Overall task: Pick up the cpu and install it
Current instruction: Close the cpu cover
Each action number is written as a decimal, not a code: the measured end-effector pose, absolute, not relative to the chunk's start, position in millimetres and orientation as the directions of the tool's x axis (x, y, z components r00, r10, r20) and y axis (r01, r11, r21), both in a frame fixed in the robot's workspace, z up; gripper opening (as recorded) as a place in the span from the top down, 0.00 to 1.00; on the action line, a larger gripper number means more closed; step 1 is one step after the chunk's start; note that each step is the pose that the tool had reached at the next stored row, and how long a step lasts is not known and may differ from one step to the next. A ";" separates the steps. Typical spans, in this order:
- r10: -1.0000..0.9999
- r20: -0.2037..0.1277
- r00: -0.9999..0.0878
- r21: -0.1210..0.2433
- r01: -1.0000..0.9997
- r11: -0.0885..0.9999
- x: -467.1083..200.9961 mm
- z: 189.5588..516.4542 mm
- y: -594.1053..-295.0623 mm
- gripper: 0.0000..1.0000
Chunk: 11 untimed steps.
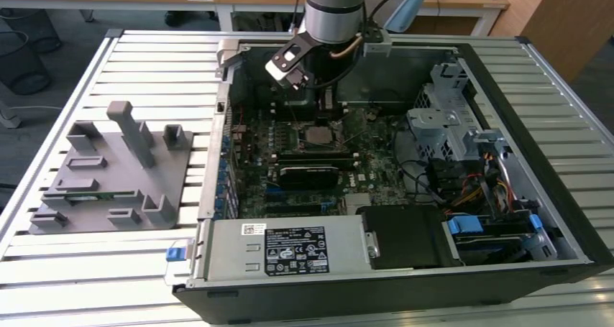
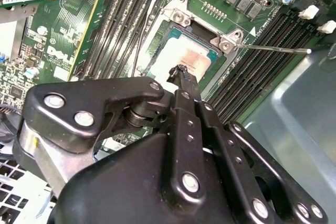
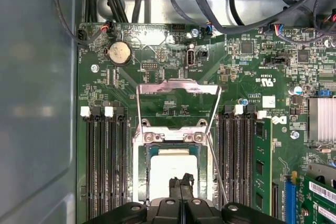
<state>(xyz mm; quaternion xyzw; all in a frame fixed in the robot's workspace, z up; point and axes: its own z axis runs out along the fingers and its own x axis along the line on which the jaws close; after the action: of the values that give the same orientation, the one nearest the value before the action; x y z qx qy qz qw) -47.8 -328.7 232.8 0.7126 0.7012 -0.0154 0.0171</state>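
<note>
**Item 1, gripper (image 2: 181, 74).** We record its two black fingers drawn together tip to tip, with nothing seen pinched between them. It hangs directly over the cpu (image 2: 194, 56); we cannot tell whether the tips touch the plate.
Hazard, in our judgement: tips pressing off-centre could tilt the chip and bend the contacts beneath it. A sideways drag could skew it in its seat.

**Item 2, cpu.** It lies flat in the socket (image 2: 181, 17) on the motherboard (image 3: 157, 51), pale metal top plate facing up, with a green rim showing round it. Being square, it has no long axis to speak of. Its edges run parallel with the socket frame and with the memory slots (image 3: 105, 171) on either side.

**Item 3, load plate (image 3: 178, 84).** It stands hinged open at one side of the socket. The thin lever (image 2: 273, 49) lies unlatched just beside it.
Hazard, in our judgement: the chip is not clamped, so any nudge may shift it, and the lever's rod sits near enough to the fingers to snag.

**Item 4, computer case (image 1: 384, 295).** It lies open on the slatted table (image 1: 96, 284) and houses all of the above.
</note>
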 end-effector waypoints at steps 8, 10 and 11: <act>0.999 -0.046 0.016 0.003 1.000 -0.016 -47.8 234.7 -328.7 0.89; 0.999 -0.046 0.016 0.003 1.000 -0.016 -47.8 235.0 -328.7 0.89; 0.999 -0.046 0.016 0.003 1.000 -0.016 -47.8 235.2 -328.7 0.89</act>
<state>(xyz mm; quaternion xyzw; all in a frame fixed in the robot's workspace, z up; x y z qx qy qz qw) -47.8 -328.7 235.2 0.7126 0.7012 -0.0154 0.0171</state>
